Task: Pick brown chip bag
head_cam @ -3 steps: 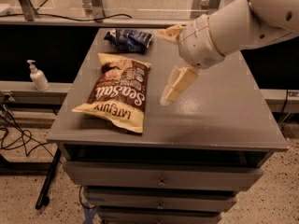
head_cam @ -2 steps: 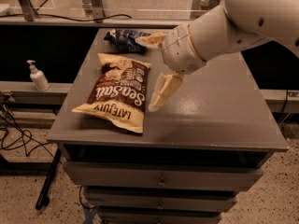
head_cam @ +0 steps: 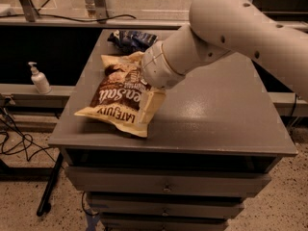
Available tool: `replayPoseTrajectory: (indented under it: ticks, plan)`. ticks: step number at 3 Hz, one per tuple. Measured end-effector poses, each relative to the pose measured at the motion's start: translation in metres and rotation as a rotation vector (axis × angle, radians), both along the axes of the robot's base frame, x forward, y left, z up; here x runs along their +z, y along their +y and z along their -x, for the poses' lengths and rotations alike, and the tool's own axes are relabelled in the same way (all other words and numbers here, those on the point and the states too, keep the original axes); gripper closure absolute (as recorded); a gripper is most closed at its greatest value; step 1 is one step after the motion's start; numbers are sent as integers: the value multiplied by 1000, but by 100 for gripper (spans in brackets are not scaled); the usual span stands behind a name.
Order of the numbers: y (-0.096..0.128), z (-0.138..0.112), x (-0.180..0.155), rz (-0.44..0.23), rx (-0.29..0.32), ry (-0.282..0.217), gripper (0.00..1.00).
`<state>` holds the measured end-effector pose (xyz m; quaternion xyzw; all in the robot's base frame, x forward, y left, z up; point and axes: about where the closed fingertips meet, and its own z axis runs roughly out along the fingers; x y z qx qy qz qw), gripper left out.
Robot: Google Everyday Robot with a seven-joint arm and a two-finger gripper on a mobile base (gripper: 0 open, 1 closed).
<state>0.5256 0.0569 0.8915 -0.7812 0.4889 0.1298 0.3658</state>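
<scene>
The brown chip bag [head_cam: 114,99] lies flat on the left half of the grey table [head_cam: 221,119], its "LATE JULY" end toward the front edge. My gripper [head_cam: 145,83] is down over the bag's right side, on the end of the large cream arm that reaches in from the upper right. It is open: one finger [head_cam: 154,105] rests on the bag's right edge near the front, and the other sits near the bag's far end, partly hidden by the wrist. The bag is flat on the table.
A smaller dark blue snack bag [head_cam: 132,38] lies at the table's back, just behind the brown bag. A white pump bottle [head_cam: 38,78] stands on a ledge to the left. Drawers [head_cam: 166,186] sit under the tabletop. Cables lie on the floor at left.
The gripper has moved left and down from over the bare table middle onto the brown bag's right side. The bag has not visibly moved.
</scene>
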Motion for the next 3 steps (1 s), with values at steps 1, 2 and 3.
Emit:
replayPoseTrajectory:
  ticks: [1,2,3]
  plan:
    - [9,0,-23,41,4,35,18]
    - [13,-2,-34,62,-3,65,41]
    - [14,-4,-39,77,-16,87,65]
